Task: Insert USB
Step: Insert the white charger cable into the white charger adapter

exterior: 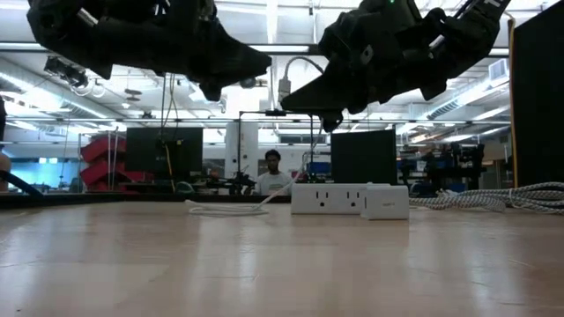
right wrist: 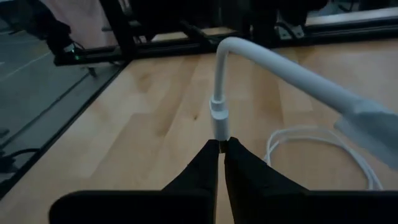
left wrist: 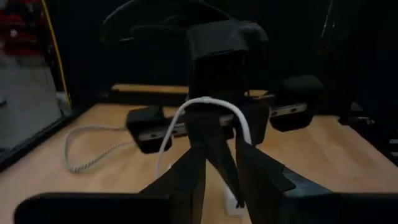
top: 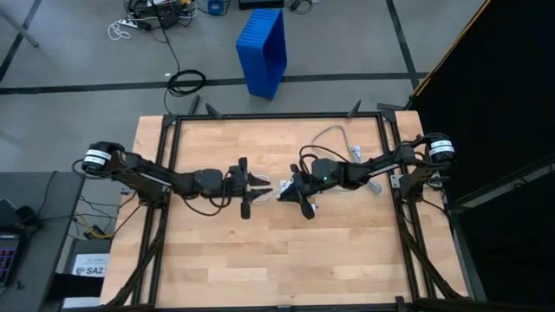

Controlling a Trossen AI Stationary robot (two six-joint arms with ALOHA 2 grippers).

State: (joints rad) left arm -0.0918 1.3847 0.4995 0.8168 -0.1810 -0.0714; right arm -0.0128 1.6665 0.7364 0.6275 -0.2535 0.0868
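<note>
The USB cable [right wrist: 273, 62] is thin and white. Its small white plug [right wrist: 219, 118] sits at the tips of my right gripper [right wrist: 221, 146], which is shut on it above the table's middle [top: 292, 188]. From the plug the cable arches up [left wrist: 205, 104] and back over the gripper. A slack loop [exterior: 227, 210] lies on the wood. My left gripper [top: 263, 185] faces the right one from the table's left, raised and open. Its fingers [left wrist: 194, 177] stop just short of the plug. My right gripper pinches the USB plug's front end between its two fingertips. The plug stands up from the tips, at an angle to the fingers. Plug and nearby cable are lifted clear of the table; the cable bends back from the plug and trails slack to the loop [right wrist: 311, 142].
A white power strip [exterior: 328, 198] with a white block [exterior: 386, 202] beside it lies flat toward the far right, partly under my right arm [top: 355, 154]. Its braided grey cord [exterior: 493, 199] runs off to the right. A black frame rail [top: 277, 115] borders the table. A person sits in the room beyond.
</note>
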